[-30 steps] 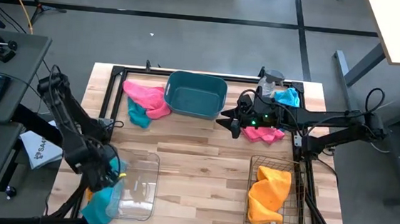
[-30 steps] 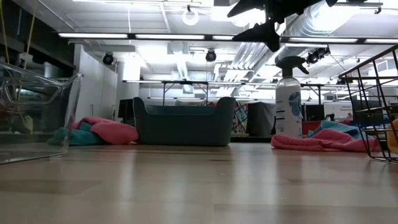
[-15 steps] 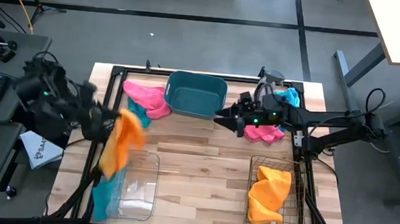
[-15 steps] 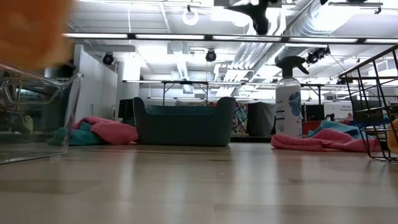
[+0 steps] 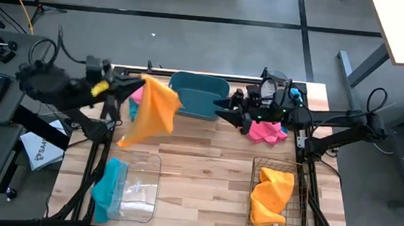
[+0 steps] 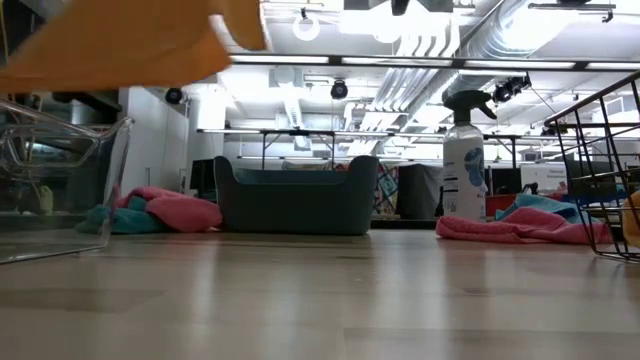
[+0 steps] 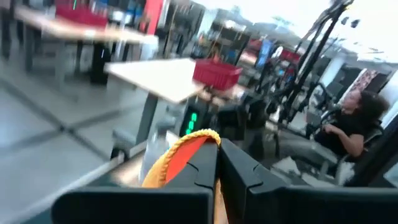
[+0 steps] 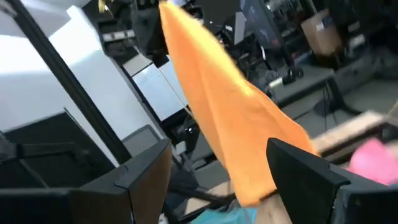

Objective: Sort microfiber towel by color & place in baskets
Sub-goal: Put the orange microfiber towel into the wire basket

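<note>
My left gripper (image 5: 135, 85) hangs over the table's far left, shut on an orange towel (image 5: 155, 111) that also shows in the low view (image 6: 140, 45). My right gripper (image 5: 220, 109) is open and held above the table beside the right end of the teal tub (image 5: 197, 94), touching nothing. The clear bin (image 5: 138, 189) stands at the near left with a teal towel (image 5: 106, 188) draped over its left wall. The wire-mesh basket (image 5: 280, 198) at the near right holds an orange towel (image 5: 271, 194). My left gripper pinches the orange towel between its two shut fingers at an upper edge (image 7: 184, 151), where the cloth bunches into a fold beside the fingers (image 7: 208, 167). The fingers reach in level from the table's left. The towel is lifted clear and hangs slack below the gripper.
Pink and teal towels (image 5: 139, 102) lie left of the tub, partly behind the hanging towel. A pink towel (image 5: 265, 131), a teal towel (image 5: 290, 97) and a spray bottle (image 5: 273, 81) sit at the far right. The table's middle (image 5: 205, 164) is bare wood.
My left gripper has risen from the clear bin at the near left and swung toward the far edge and rightward toward the teal tub, carrying the orange towel lifted clear. The teal towel stayed on the bin. My right gripper has shifted slightly toward the far edge.
</note>
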